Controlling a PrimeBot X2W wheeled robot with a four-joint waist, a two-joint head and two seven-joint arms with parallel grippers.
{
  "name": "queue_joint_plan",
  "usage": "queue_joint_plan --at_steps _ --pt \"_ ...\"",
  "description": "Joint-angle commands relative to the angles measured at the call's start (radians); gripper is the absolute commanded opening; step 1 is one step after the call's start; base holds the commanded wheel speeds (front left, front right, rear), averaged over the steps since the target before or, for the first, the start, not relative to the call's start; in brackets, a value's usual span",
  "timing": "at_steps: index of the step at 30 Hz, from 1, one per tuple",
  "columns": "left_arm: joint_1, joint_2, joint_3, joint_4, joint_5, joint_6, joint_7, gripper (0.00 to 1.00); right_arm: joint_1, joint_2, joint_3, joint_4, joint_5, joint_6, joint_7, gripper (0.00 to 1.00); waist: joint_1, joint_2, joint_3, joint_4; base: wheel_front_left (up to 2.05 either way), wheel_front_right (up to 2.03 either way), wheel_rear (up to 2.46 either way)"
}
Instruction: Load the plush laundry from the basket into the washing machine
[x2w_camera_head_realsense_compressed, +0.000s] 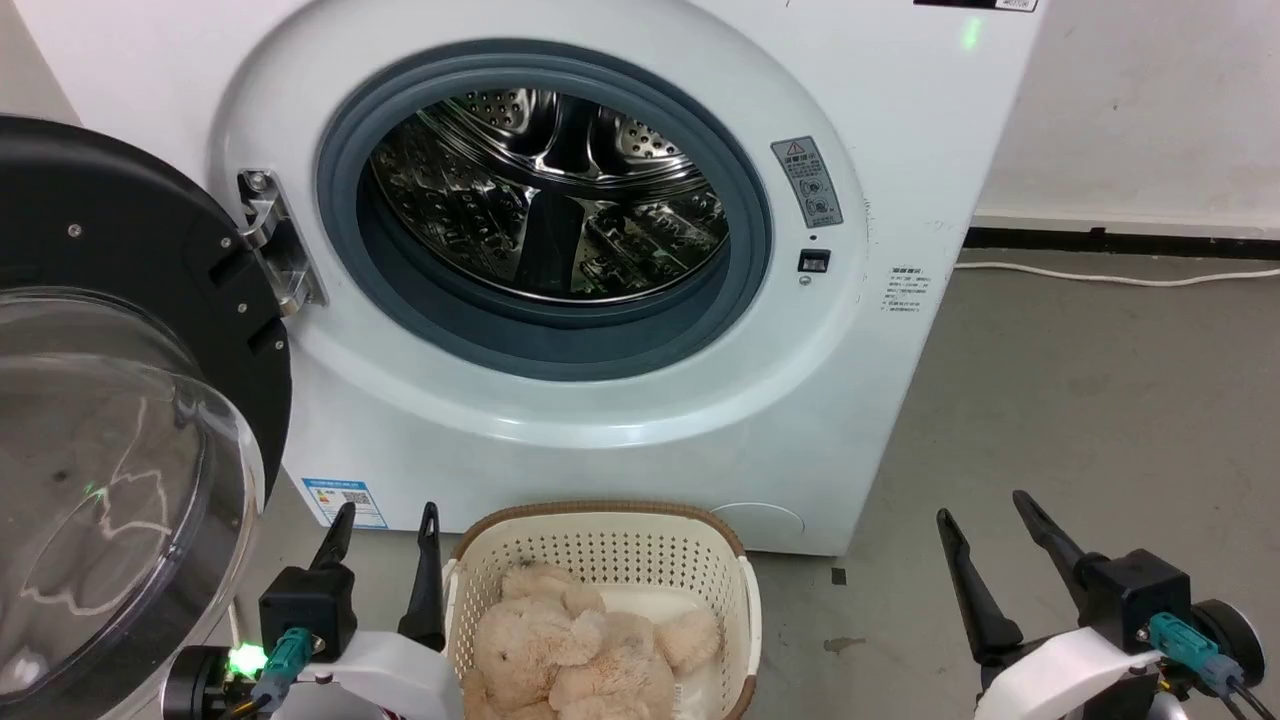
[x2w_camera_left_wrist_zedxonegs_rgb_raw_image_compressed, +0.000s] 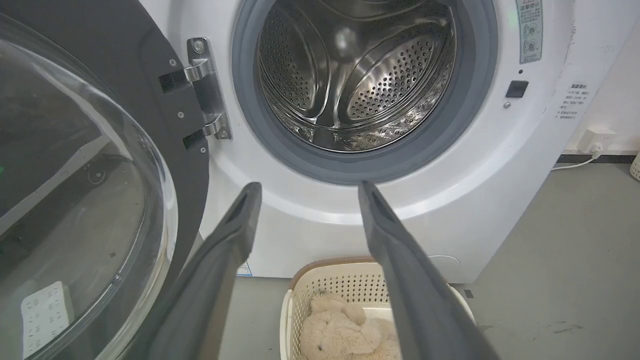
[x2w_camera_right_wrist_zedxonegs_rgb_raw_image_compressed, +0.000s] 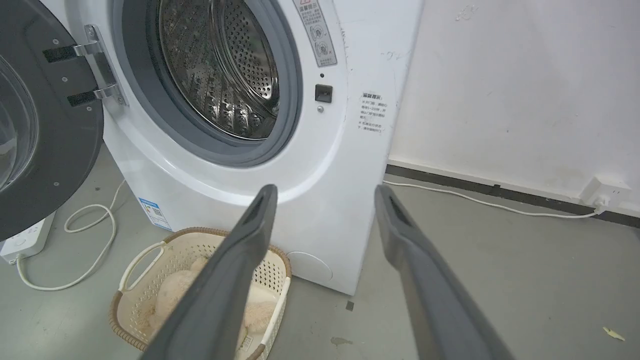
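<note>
Spread and empty, the left end effector (x2w_camera_head_realsense_compressed: 388, 512) and right end effector (x2w_camera_head_realsense_compressed: 981, 506) flank (left one nearer) an oval cream perforated basket (x2w_camera_head_realsense_compressed: 600, 550) holding a fluffy cream-beige teddy bear (x2w_camera_head_realsense_compressed: 570, 650); beyond them stands the white front-loading washing machine (x2w_camera_head_realsense_compressed: 640, 440).

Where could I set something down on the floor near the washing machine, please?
The widest bare floor lies right of the basket and washing machine, up to the wall cable. The drum mouth is open and unblocked. The left is crowded: the open door juts out, with a power strip and looped cable by it.
</note>
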Motion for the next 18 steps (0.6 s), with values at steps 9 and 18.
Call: queue_joint_plan --at_steps 9,18 --pt "-0.010 0.000 -0.031 0.019 -0.041 0.016 -0.027 1.00 0.011 0.000 0.006 0.001 0.041 0.000 -0.026 1.00 0.0000 0.0000 0.017 -0.009 0.00 0.00 0.00" --pt "-0.059 0.000 -0.059 0.075 -0.072 0.019 -0.046 1.00 0.000 0.000 0.006 -0.014 0.067 0.000 -0.045 1.00 0.0000 0.0000 0.057 -0.030 0.00 0.00 0.00"
